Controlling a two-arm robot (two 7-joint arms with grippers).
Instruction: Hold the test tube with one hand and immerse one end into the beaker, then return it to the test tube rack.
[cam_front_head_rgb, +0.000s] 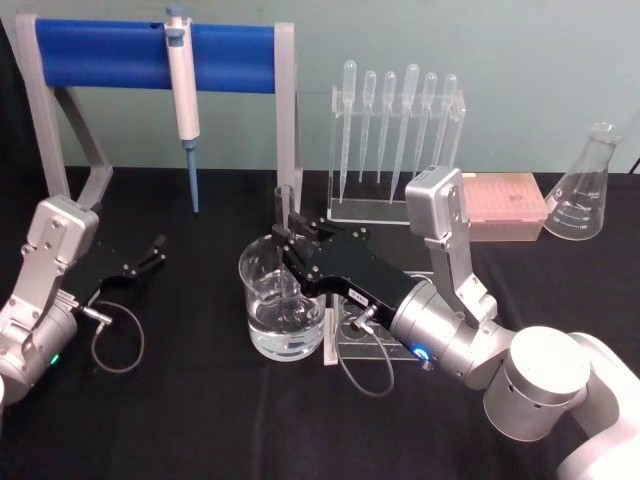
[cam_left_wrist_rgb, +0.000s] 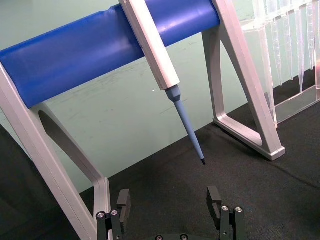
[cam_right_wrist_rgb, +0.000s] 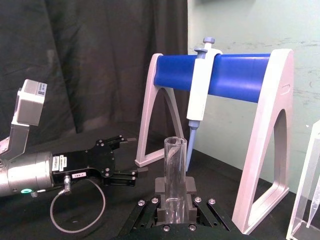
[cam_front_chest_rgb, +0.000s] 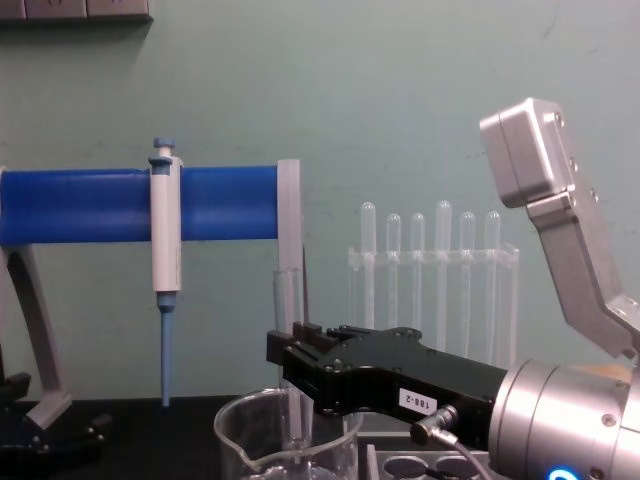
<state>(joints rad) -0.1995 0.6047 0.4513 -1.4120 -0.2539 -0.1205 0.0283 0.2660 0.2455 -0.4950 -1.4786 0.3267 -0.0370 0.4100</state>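
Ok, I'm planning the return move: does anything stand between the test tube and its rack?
Only the wall of the beaker. The right gripper holds the test tube upright, lower end inside the beaker; the rack sits beside it, to the robot's right. Nothing else visible intervenes. The left gripper is parked far left, open.

test tube (cam_right_wrist_rgb: 175, 165): clear glass
beaker (cam_front_head_rgb: 255, 290): clear glass
right gripper (cam_front_head_rgb: 287, 232): black, white numbered label
left gripper (cam_front_head_rgb: 152, 252): black
pipettor (cam_front_head_rgb: 182, 90): white body, blue tip
stand (cam_front_head_rgb: 100, 55): bright blue bar, grey legs
table (cam_front_head_rgb: 200, 410): black
wall (cam_front_head_rgb: 480, 50): pale green
tip box (cam_front_head_rgb: 505, 200): pink
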